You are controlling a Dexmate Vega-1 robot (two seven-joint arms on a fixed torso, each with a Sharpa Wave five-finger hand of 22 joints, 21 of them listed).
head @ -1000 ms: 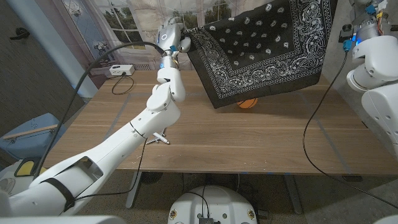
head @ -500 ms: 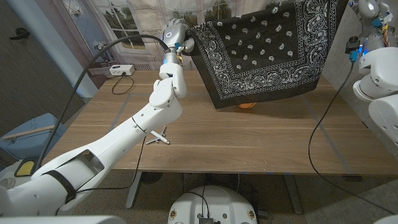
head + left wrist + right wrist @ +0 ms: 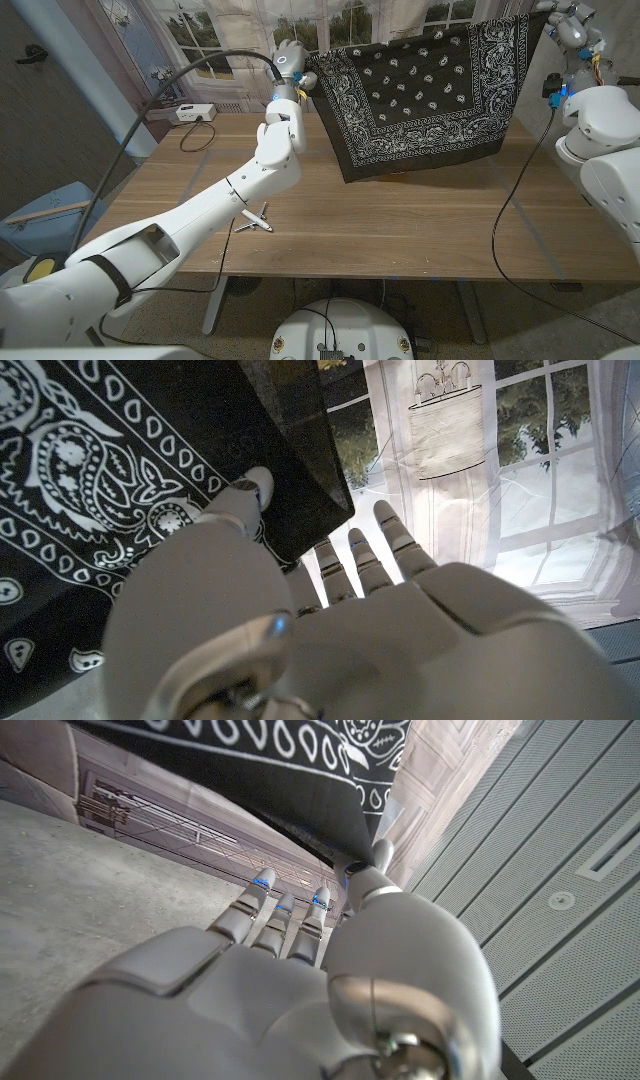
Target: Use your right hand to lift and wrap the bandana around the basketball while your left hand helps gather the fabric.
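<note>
Both hands I keep raised: left hand (image 3: 292, 62) and right hand (image 3: 570, 22) each pinch a corner of the bandana (image 3: 420, 90) stretched between them.

Both hands have gone down w/ the bandana (image 3: 425, 95): left hand (image 3: 291, 55) lower at top centre-left of head view, right hand (image 3: 570, 22) now at top right corner. Cloth lowered; basketball, seen under its lower edge earlier, now hidden behind it.

Bandana (image 3: 425, 85) above table (image 3: 400, 225)
</note>
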